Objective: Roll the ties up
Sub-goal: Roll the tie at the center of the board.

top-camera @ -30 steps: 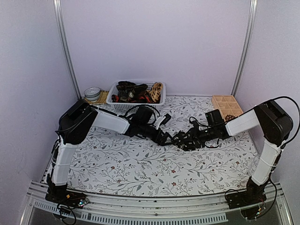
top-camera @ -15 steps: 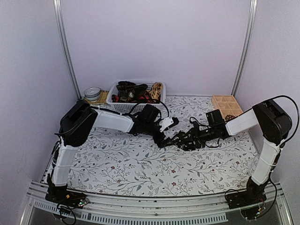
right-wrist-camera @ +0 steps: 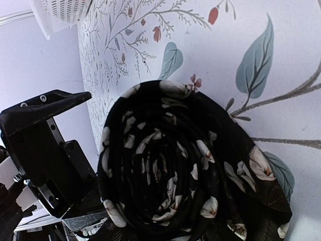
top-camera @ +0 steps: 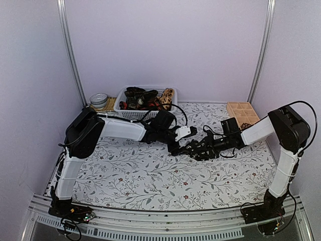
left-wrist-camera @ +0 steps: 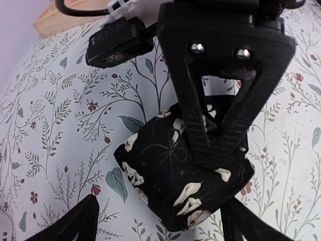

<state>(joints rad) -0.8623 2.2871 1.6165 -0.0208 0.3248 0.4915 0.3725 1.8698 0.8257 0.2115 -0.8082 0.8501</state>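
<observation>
A black tie with pale flowers, rolled into a tight coil (top-camera: 185, 148), lies on the flowered tabletop at the middle. End-on, the tie's spiral (right-wrist-camera: 170, 175) fills the right wrist view. My right gripper (top-camera: 193, 149) is shut on it; one of its fingers (left-wrist-camera: 213, 115) lies across the roll (left-wrist-camera: 170, 175). From the left, my left gripper (left-wrist-camera: 163, 226) stands open astride the roll's near end. Its right finger is close against the cloth and its left finger (left-wrist-camera: 75, 223) is well clear. More ties (top-camera: 143, 96), dark, red and tan, lie in the basket.
A white mesh basket (top-camera: 123, 113) stands at the back, left of centre. A stack of pale bowls sits to its left. A wooden compartment box (top-camera: 242, 111) is at the back right. Black cables loop over both wrists. The left arm's gripper body (right-wrist-camera: 45, 145) stands close beside the roll.
My left gripper has moved right, up to the rolled tie, and its jaws have narrowed a little. The right gripper has kept its hold with hardly any motion.
</observation>
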